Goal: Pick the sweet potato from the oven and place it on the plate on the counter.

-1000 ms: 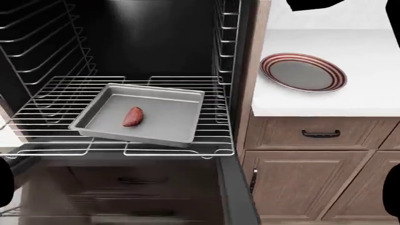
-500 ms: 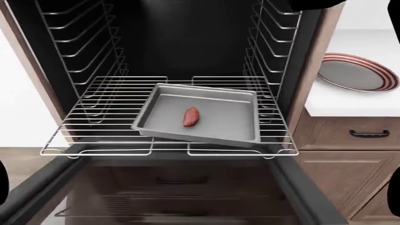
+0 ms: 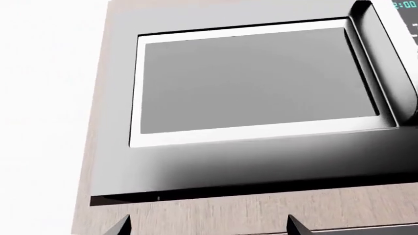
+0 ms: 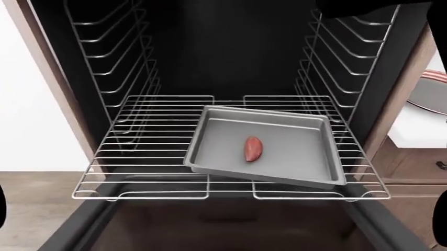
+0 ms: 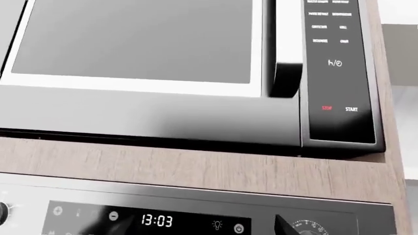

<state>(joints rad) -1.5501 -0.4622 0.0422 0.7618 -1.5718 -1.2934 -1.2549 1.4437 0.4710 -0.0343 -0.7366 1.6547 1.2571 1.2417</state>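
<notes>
The sweet potato [image 4: 254, 149] is small and reddish-pink. It lies on the grey baking tray [image 4: 293, 157], which sits on the pulled-out wire rack [image 4: 140, 157] of the open oven [image 4: 223, 52]. The plate [image 4: 436, 94], with red and white rings, shows only as a sliver at the far right on the white counter [image 4: 419, 133]. Dark gripper parts show at the edges of the head view. My left gripper [image 3: 207, 230] is open and empty, its fingertips [image 3: 121, 227] wide apart, facing the microwave door. My right gripper [image 5: 189, 230] is open and empty, facing the oven's control panel [image 5: 156, 220].
Wire side rails [image 4: 112, 57] line both oven walls. The lowered oven door [image 4: 84, 225] lies below the rack. A built-in microwave [image 3: 261, 78] sits above the oven and also shows in the right wrist view [image 5: 163, 44]. A white wall [image 4: 28, 120] is to the left.
The head view has swung left and closer to the oven. The tray and sweet potato now sit right of centre, and the plate shows at the right edge. The sweet potato has not moved on the tray.
</notes>
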